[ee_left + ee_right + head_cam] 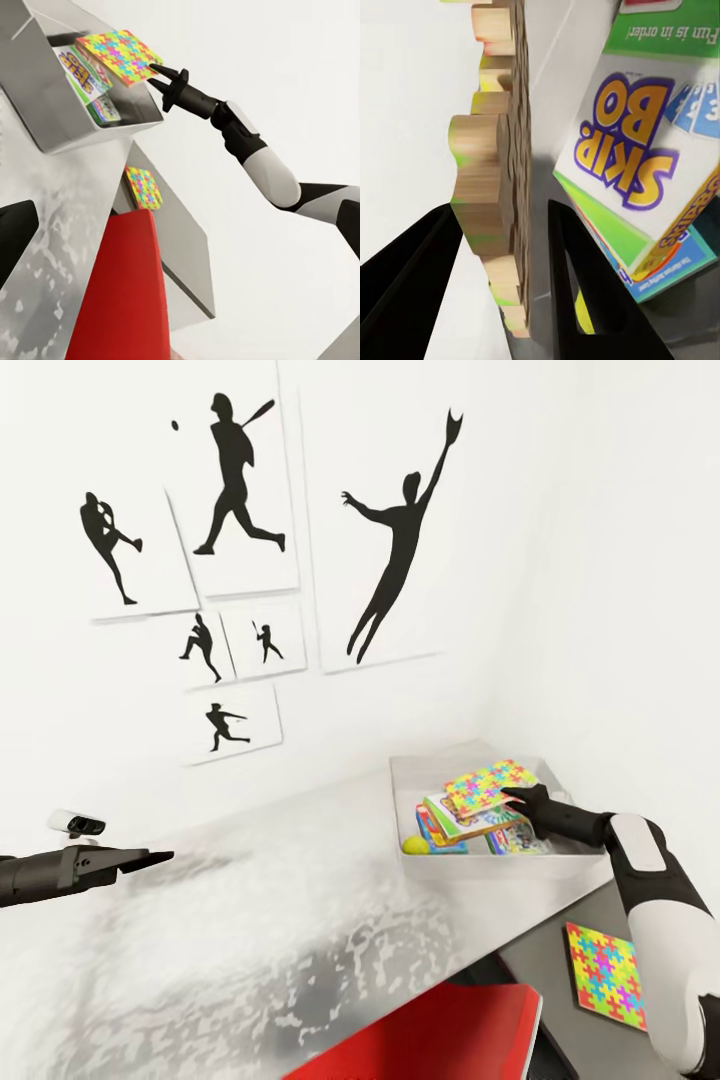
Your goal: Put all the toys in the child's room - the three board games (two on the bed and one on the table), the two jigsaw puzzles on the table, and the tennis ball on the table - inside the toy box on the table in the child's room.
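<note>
Red chair: a red seat or back [440,1040] sits nearest the head camera, tucked under the worktop edge; it also appears in the left wrist view [120,292].
Second jigsaw puzzle: a flat multicoloured sheet [605,973] lies on the dark grey part of the worktop, near the right arm's white forearm and well apart from the toy box; seen too in the left wrist view [142,187].
Worktop: the light grey, mottled surface [250,920] runs from the near edge to the wall and carries the toy box at its far right corner.
Left gripper: the dark gripper [150,856] hangs over the left side of the worktop, well apart from the toy box; its fingers are spread wide open with nothing between them.
Tennis ball: the small yellow-green ball [415,846] rests inside the toy box at its near left, beside the board games.
Board games: flat boxes [470,830] are stacked at a tilt inside the toy box; the right wrist view reads SKIP-BO on the top one [637,142].
Right gripper: the black gripper [512,797] reaches into the toy box, its fingers clamped on the edge of a jigsaw puzzle; the right wrist view shows one finger [585,300] on either side of the sheet.
Held jigsaw puzzle: the sheet [485,785] is tilted above the board games, over the toy box; its wooden edge shows in the right wrist view [499,172].
Toy box: the light grey bin [480,870] stands against the far corner walls.
Wall: white, with black silhouette posters of ball players [240,480].
</note>
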Tool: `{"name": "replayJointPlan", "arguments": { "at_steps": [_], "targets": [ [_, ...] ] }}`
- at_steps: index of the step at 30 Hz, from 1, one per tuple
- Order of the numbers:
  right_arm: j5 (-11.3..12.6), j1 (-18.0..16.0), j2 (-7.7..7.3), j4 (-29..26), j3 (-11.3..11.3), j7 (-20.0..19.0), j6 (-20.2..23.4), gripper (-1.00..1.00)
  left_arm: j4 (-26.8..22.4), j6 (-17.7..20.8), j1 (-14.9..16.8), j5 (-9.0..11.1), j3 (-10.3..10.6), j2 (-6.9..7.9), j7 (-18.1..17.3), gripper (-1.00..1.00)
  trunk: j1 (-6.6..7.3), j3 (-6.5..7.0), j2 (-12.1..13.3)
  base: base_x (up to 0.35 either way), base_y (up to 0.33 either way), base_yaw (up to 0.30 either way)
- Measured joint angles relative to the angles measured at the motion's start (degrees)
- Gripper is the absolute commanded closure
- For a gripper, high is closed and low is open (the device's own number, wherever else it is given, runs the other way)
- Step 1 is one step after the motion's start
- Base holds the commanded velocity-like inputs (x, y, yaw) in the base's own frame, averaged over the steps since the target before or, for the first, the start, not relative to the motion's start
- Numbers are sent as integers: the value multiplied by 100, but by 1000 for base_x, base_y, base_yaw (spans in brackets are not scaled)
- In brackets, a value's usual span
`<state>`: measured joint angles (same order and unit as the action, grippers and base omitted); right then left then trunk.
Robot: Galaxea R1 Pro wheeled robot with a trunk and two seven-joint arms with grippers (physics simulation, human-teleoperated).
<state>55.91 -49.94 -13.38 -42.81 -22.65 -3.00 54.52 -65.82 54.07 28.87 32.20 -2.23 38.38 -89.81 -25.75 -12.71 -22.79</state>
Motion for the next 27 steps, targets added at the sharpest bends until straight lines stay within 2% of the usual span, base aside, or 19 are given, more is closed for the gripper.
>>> {"name": "replayJointPlan", "arguments": {
  "at_steps": [10,17,21,22,27],
  "targets": [
    [-10,-161,1,1,30,21,-7,100,2,1,0,-4,0,-6,0,-100,0,-88,0,0,0,0],
    [-81,-274,49,6,30,474,9,100,9,0,0,-6,0,-9,0,-100,0,-138,-1,0,0,0],
    [-79,-288,35,10,29,558,7,100,9,5,0,-6,0,-9,0,-100,0,-143,-1,0,0,0],
    [-79,-292,35,11,30,565,8,-100,9,6,0,-6,0,-9,0,-100,0,-143,-1,0,0,0],
    [-75,-342,28,19,29,581,23,-100,9,8,0,-6,0,-9,0,-100,0,-144,-1,0,0,0]
  ]
}}
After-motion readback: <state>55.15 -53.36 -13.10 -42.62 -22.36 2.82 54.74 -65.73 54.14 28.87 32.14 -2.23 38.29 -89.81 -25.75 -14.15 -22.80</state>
